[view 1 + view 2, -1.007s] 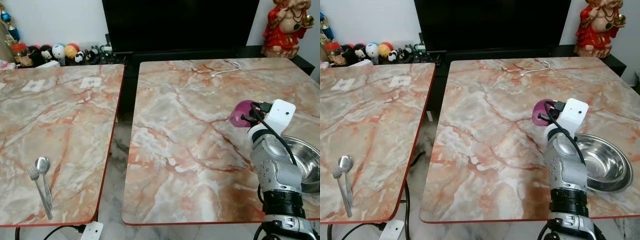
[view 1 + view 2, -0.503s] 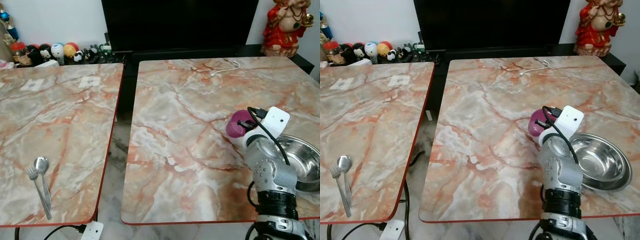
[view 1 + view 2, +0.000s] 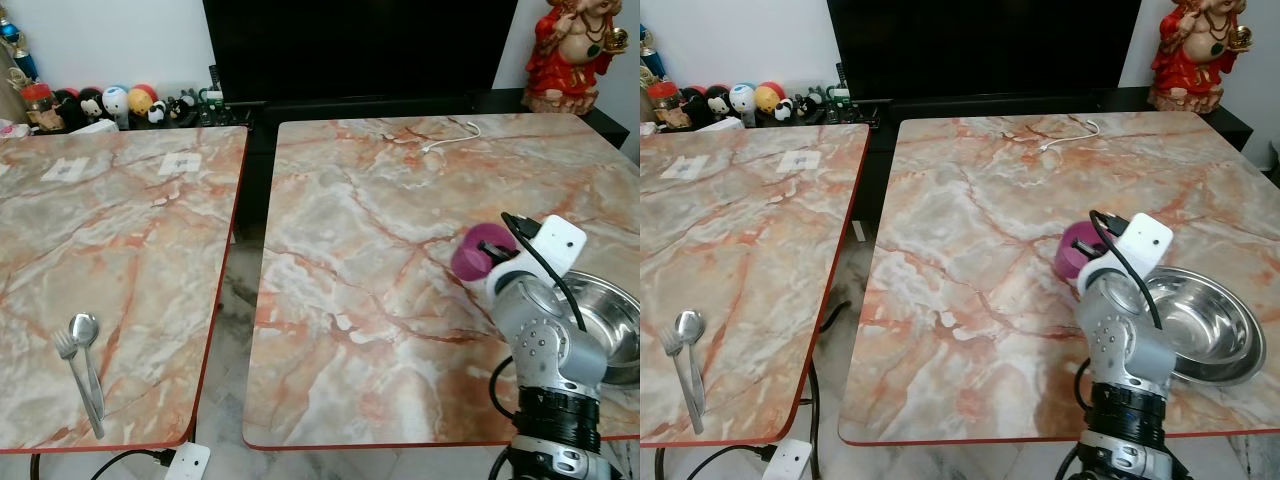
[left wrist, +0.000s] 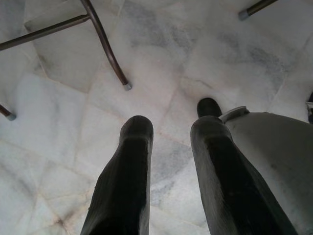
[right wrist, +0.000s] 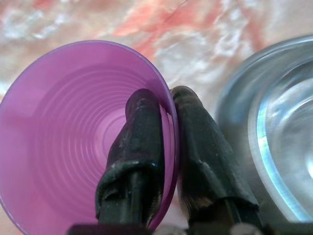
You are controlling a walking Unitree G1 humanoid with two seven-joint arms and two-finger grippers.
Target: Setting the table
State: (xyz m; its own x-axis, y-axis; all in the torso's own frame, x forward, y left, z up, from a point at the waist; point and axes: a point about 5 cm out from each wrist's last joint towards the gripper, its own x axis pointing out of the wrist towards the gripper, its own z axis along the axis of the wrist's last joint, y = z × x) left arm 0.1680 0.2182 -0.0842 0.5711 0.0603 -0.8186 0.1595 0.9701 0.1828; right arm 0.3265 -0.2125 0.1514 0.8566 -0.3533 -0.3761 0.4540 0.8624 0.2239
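1. The right arm (image 3: 545, 345) is a silver metal limb built of rounded, jointed segments, with a ribbed black collar lower down.
2. A white, boxy camera housing (image 3: 555, 240) with rounded corners sits at its wrist.
3. Thin black cables (image 3: 1118, 262) loop from the housing down along the silver casing.
4. The right gripper (image 5: 166, 110) has two long black fingers, matte, with scuffed, greyish wear.
5. The left gripper (image 4: 168, 129) has two thick, dark fingers with rounded tips.

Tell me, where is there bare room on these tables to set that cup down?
The right table is bare left of the purple cup held in the right hand. It is crowded by the steel bowl. The left table is bare above the fork and spoon.
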